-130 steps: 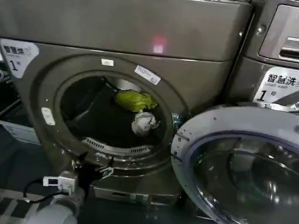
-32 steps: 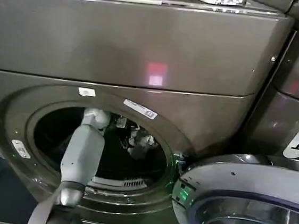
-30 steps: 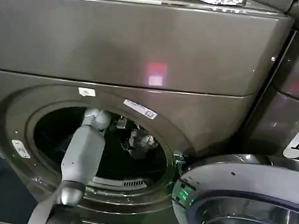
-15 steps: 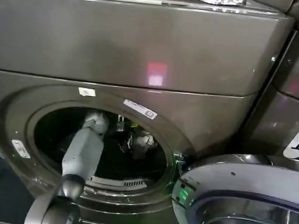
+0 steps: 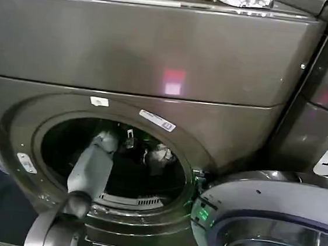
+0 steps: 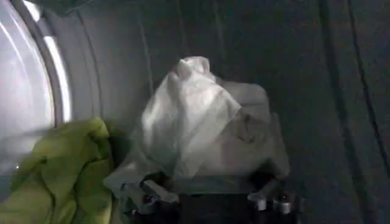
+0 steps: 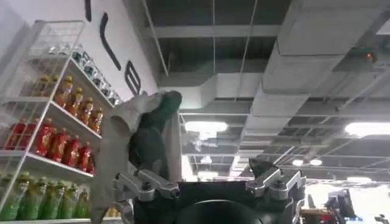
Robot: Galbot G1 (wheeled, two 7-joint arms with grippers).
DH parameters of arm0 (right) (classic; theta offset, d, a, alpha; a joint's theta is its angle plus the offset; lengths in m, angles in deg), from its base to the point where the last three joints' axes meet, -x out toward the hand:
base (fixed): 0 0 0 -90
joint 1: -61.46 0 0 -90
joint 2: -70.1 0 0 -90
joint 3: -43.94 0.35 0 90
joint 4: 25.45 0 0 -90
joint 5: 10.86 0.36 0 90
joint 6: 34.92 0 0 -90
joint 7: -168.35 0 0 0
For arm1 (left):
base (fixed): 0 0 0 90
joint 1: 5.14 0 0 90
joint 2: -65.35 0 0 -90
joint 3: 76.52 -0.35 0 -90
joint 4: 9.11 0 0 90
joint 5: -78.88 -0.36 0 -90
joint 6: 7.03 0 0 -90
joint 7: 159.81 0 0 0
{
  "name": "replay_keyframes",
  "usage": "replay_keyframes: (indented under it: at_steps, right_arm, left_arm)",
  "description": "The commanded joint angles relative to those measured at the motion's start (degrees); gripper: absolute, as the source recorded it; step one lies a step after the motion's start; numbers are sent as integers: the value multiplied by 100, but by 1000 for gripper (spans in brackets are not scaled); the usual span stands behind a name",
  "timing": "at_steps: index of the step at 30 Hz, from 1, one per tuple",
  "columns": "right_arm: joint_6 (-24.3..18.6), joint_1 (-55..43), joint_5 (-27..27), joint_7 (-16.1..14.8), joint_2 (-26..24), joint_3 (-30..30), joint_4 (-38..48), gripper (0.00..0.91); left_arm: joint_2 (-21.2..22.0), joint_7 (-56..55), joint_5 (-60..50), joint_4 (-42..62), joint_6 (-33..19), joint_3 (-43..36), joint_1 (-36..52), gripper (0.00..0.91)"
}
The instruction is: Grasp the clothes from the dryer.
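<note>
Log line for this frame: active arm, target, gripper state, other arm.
left gripper inside dryer drum | open, facing white-grey cloth | green cloth beside it | right gripper open, raised, dangling cloth

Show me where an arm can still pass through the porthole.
The left arm fills the dryer porthole's left-centre. Open room remains at its right, below the white-grey cloth. Deep inside it is crowded: left gripper, open, lime-green cloth beside.

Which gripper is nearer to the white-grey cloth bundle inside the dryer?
Left. The left gripper is inside the dryer, open, right at the white-grey cloth bundle. The right gripper points up at a ceiling, away from it.
</note>
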Motion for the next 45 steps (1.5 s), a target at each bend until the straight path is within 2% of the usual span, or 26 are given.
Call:
replay_keyframes:
  at_steps: [1,6,11,12,13,14,21,27,31,33,42,45]
  right_arm:
    - [6,7,8,5,0,-3,-25,907]
    - [3,4,7,4,2,-14,-9,907]
    - [3,-13,-1,-1,8,-51,-24,907]
    - [3,-19,-3,-2,7,-56,-31,907]
    - [4,-30,-5,-4,7,-64,-35,907]
    - [4,-36,-9,-9,7,-77,-38,907]
    - [-2,-38,-14,-65,1,-92,-48,907]
    - [-23,-41,-43,-202,40,-162,-100,907]
    - [-44,-61,-217,-233,79,-251,-147,907]
    - [-49,-88,-216,-235,86,-297,-169,907]
    - [-96,-76,-199,-237,96,-290,-156,907]
    - [126,-96,-240,-155,121,-290,-249,907]
  left_arm:
    - [-6,97,353,-312,70,-4,-17,0]
    - [-14,77,413,-416,123,30,-17,0]
    - [6,-375,473,-911,558,74,-62,0]
    - [13,-645,484,-1019,601,75,-75,0]
    - [34,-1304,622,-1161,847,57,-101,0]
    - [46,-1514,907,-1244,1090,51,-105,0]
    - [107,-3547,2026,-1598,1800,-151,-95,0]
    - [296,-5833,3084,-1982,2400,-278,-368,0]
    - [414,-6686,4441,-2675,2982,-250,-794,0]
    - [471,-6939,4838,-2832,3087,-248,-934,0]
    - [576,-7399,5353,-3121,3215,-252,-1186,0]
    - [545,-7387,5372,-3127,3225,-257,-1182,0]
